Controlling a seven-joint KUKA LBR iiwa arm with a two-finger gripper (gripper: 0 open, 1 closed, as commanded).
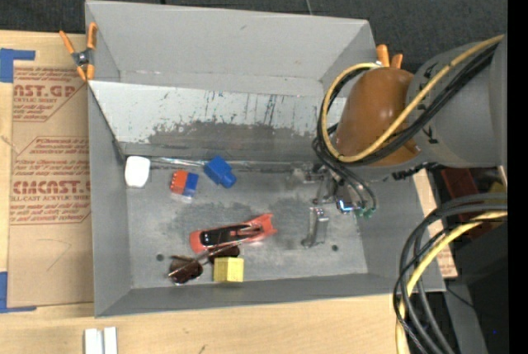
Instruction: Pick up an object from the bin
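Observation:
My gripper (314,230) hangs low over the bin's right part, above bare floor, with nothing between its fingers. Its two thin metal fingers point down and stand well apart. A red and black tool (233,234) lies to its left, a short gap away. Beside that tool's left end lie a yellow block (228,270) and a dark brown piece (184,269). Farther back sit a blue cap (219,172), a small orange and blue thing (184,183) and a white cylinder (137,172).
The arm with its orange cover and cables fills the bin's right side. The bin's sloped back wall rises behind the blue cap.

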